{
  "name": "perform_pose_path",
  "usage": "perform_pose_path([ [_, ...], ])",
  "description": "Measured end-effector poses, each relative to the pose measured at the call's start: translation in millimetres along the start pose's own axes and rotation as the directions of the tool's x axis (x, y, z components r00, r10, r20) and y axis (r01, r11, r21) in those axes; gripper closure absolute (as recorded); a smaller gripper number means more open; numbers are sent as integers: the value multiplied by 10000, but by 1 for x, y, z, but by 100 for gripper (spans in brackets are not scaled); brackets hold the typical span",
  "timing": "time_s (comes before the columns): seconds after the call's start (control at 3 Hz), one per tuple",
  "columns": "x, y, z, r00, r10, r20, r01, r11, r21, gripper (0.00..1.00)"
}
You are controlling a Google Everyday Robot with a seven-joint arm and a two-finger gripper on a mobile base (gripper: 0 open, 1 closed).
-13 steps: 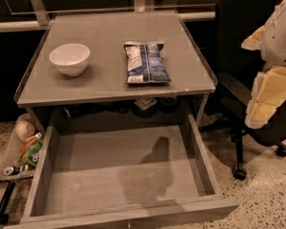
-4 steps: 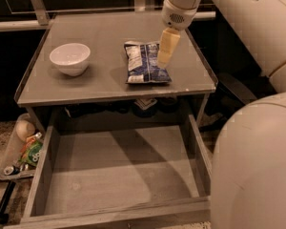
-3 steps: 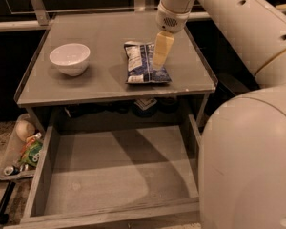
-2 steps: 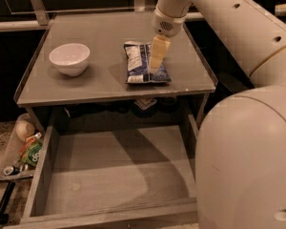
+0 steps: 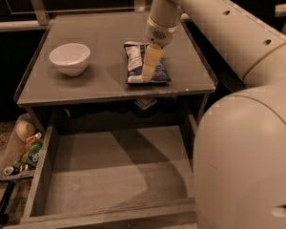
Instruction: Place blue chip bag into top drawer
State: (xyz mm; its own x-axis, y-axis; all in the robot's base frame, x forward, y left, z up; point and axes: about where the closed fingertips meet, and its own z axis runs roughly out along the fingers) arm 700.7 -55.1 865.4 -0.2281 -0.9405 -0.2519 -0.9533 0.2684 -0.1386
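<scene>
**Approach step, before the grasp.** My gripper [image 5: 148, 70] hangs over the middle of the blue bag [image 5: 133, 63]. The bag lies flat on the right half of the table [image 5: 100, 82], near the front edge. The gripper's tip looks to be at or just above the wrapper, but contact cannot be confirmed. I cannot tell whether the gripper is spread or pressed together, as it reads as one pale shape against the bag. My arm [image 5: 205, 13] reaches in from the upper right. The bowl [image 5: 70, 58] sits well apart, on the left half of the table. The drawer [image 5: 109, 213] stands pulled out below the table's front edge, with its flat bottom open to view.

**Next move, as I judge it.** I settle onto the bag and pinch a fold of the crinkly wrapper firmly enough that it does not slide out. I then lift it off the table, carry it forward past the front edge, lower it into the drawer and let go close to the bottom.
</scene>
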Motion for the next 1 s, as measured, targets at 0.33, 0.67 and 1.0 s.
perform_pose_path([
  [0.33,-8,2,12,9999,-97,33,97,9998,-186,0],
  [0.67,-9,3,15,9999,-107,37,108,9997,-234,0],
  [1.0,-2,6,23,9999,93,69,-91,9994,-336,0],
])
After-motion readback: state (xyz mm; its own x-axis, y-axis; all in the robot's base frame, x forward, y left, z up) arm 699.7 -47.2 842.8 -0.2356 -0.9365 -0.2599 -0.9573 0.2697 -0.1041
